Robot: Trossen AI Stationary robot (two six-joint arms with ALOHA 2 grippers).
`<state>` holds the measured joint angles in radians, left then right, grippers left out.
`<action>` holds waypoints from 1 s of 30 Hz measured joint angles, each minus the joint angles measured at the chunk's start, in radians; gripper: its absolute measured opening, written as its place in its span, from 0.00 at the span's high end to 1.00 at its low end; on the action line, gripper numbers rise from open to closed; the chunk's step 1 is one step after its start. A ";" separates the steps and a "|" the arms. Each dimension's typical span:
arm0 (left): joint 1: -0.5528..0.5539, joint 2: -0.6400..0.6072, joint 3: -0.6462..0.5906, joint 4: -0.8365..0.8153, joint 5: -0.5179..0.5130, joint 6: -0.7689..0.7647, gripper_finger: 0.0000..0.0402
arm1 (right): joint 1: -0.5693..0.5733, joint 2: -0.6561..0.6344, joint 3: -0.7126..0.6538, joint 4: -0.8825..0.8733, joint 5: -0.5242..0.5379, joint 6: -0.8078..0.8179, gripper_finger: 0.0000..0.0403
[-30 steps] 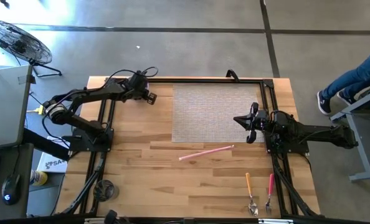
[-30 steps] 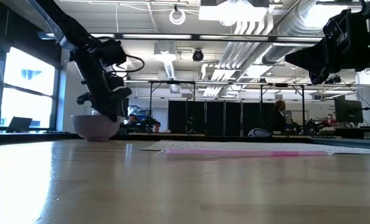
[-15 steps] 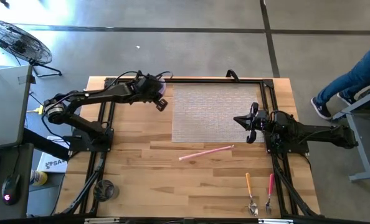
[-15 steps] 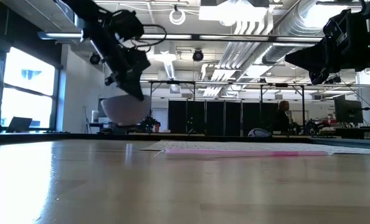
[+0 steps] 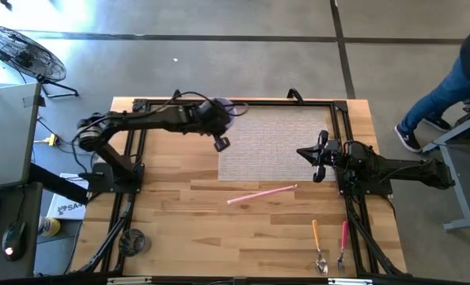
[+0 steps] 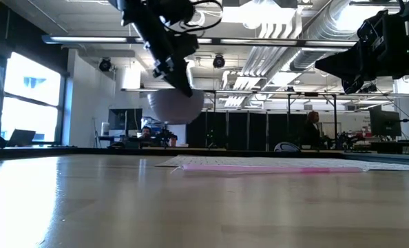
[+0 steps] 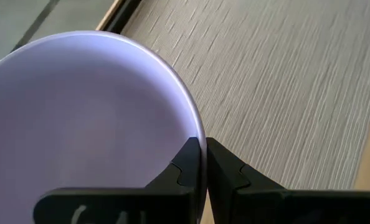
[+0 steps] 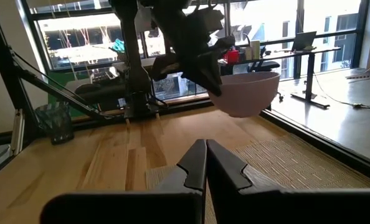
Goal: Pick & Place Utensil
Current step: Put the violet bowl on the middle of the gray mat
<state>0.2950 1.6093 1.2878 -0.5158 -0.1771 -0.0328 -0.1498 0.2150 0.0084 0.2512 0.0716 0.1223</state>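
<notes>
My left gripper (image 5: pixel 219 115) is shut on a pale lilac bowl (image 5: pixel 229 106) and carries it in the air over the far left corner of the grey woven mat (image 5: pixel 271 142). The low view shows the bowl (image 6: pixel 175 107) hanging under the gripper (image 6: pixel 184 86). A thin pink utensil (image 5: pixel 261 193) lies flat on the wood just past the mat's near edge. My right gripper (image 5: pixel 318 156) waits, shut, at the mat's right edge, touching nothing. My left gripper pinches the bowl's rim (image 7: pixel 198 133), one finger (image 7: pixel 184 165) inside the bowl and the other (image 7: pixel 225 167) outside. The fingers come from above, slanting down. The bowl (image 8: pixel 244 92) is lifted clear of the table, mouth up and slightly tilted, hanging below the fingers.
An orange-handled spoon (image 5: pixel 317 245) and a pink-handled fork (image 5: pixel 343 244) lie at the near right corner. A mesh cup (image 5: pixel 132 241) stands near left. Black frame rails (image 5: pixel 243 101) edge the work area. A person's legs (image 5: pixel 449 87) show beyond the table's right side.
My left gripper has lifted the bowl off the table at the far left and carried it up and toward the table's right, reaching the mat's far left corner. The bowl now hangs clear in the air.
</notes>
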 joint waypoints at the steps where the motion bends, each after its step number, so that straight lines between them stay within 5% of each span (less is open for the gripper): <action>1: -0.009 0.024 0.022 0.002 -0.001 0.008 0.98 | 0.000 0.000 0.000 0.000 0.000 0.000 1.00; 19: -0.093 0.422 0.412 0.058 0.191 0.322 0.98 | 0.000 0.006 0.000 -0.009 0.000 0.000 0.99; 30: -0.088 0.498 0.467 0.068 0.261 0.395 0.98 | 0.000 0.026 0.000 -0.021 -0.010 0.000 0.99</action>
<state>0.2072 2.1076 1.7550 -0.4481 0.0837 0.3619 -0.1501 0.2413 0.0082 0.2299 0.0612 0.1226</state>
